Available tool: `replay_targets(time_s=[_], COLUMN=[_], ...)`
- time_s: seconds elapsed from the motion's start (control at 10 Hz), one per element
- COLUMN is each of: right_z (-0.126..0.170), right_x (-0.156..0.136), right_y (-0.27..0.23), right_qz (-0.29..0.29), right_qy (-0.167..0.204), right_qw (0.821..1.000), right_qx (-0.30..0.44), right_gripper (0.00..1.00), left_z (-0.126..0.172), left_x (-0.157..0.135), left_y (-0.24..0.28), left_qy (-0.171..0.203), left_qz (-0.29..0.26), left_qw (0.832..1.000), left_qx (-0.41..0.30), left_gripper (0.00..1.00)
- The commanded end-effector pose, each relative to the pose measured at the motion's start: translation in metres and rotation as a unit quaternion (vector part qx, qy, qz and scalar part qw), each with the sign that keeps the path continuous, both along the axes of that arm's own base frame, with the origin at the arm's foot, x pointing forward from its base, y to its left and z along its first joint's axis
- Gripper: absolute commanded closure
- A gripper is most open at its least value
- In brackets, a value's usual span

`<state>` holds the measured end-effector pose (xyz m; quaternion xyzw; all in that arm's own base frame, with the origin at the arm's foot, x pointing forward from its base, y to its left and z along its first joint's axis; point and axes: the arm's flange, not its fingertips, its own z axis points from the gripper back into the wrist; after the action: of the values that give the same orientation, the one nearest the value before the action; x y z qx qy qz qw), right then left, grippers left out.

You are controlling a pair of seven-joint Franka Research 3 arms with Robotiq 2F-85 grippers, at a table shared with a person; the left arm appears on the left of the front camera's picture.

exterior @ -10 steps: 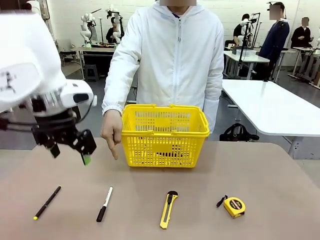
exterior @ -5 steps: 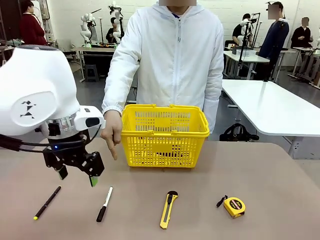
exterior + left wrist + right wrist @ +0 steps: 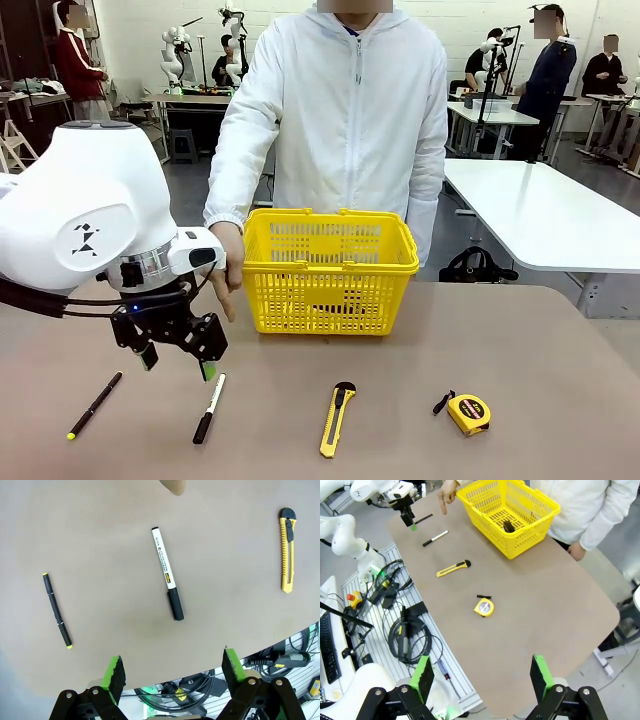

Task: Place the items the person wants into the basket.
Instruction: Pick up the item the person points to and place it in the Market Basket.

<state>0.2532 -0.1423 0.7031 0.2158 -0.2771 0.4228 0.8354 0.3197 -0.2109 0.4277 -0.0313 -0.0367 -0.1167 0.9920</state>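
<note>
Both fingers of my left gripper (image 3: 180,365) hang wide apart, empty, above the marker (image 3: 209,408) (the person's hand (image 3: 226,268) points down at it), poised for pickup.

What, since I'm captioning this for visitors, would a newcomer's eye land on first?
The bright yellow basket stands at the far middle of the table, before a person in a white jacket whose hand points down beside it. Next, the left gripper hovers open over the white marker, in the near row with a black pen, utility knife and tape measure.
</note>
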Motion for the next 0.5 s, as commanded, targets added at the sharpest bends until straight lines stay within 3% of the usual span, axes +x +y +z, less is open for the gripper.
replay_targets(time_s=[0.0, 0.3, 0.4], right_z=[0.002, 0.002, 0.002], right_x=[0.000, 0.000, 0.000], right_y=[0.000, 0.000, 0.000], right_qz=[0.011, 0.011, 0.011], right_qy=[-0.004, -0.004, -0.004], right_qw=[1.000, 1.000, 1.000], right_qx=[0.013, 0.013, 0.013], right_gripper=[0.00, 0.00, 0.00], left_z=[0.005, 0.001, -0.020], left_x=[-0.004, -0.001, -0.009], left_y=[0.002, 0.001, -0.003], left_qy=[0.004, 0.002, 0.015], left_qz=[0.000, 0.000, 0.010], left_qw=[1.000, 1.000, 1.000], left_qx=[0.005, 0.002, 0.004], left_gripper=[0.00, 0.00, 0.00])
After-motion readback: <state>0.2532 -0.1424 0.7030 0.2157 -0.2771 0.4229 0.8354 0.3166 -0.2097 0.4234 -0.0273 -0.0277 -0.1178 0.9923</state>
